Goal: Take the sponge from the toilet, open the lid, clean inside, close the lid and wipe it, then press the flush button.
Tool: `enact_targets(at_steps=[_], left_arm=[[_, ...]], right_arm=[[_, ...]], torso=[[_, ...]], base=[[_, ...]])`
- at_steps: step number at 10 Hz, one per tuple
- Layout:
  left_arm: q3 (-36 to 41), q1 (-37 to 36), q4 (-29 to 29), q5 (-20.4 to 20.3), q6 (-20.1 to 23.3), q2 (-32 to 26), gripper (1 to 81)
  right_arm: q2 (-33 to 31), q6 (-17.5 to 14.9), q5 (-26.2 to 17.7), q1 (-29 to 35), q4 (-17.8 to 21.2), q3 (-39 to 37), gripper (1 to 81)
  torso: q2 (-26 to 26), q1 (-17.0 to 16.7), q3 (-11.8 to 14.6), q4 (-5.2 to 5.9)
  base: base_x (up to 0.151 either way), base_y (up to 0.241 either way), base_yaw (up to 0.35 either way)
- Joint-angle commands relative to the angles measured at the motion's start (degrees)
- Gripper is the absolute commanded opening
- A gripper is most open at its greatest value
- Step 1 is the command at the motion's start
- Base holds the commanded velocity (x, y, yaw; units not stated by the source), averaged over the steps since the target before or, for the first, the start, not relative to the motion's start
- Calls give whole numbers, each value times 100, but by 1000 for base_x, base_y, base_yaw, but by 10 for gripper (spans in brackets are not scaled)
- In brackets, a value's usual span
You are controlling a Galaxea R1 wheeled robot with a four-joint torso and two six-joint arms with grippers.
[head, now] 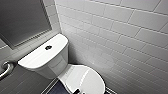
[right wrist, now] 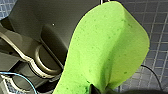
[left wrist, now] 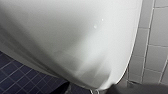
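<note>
Right end effector (right wrist: 99,90) clamped on one end of the sponge (right wrist: 105,50), whose long axis runs straight out from my fingers over the blue floor (right wrist: 155,30). The toilet (head: 50,57) has its lid (head: 85,80) down, with the flush button (head: 48,47) on the tank beyond. Which way the lid lies from the sponge I cannot tell. My left arm, close beside the white ceramic, is judged nearer. The left end effector is open and empty.
</note>
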Motion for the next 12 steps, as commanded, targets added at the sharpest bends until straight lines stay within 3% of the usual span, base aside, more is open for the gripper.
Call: enact_targets(at_steps=[1, 6, 12], left_arm=[[311, -888, -15, -89, -15, -15, 811], [936, -923, -6, -458, -200, -349, 811], [374, -862, -6, -441, -244, -68, 811]], right_arm=[[-185, 24, -367, -287, -101, 95, 10], [-220, -11, -367, -278, -101, 235, 10], [-317, -20, -367, -269, -101, 455, 10]], torso=[[0, 0, 0, 0], [0, 0, 0, 0], [-2, 0, 0, 0]], base=[[0, 0, 0], [0, 0, 0], [0, 0, 0]])
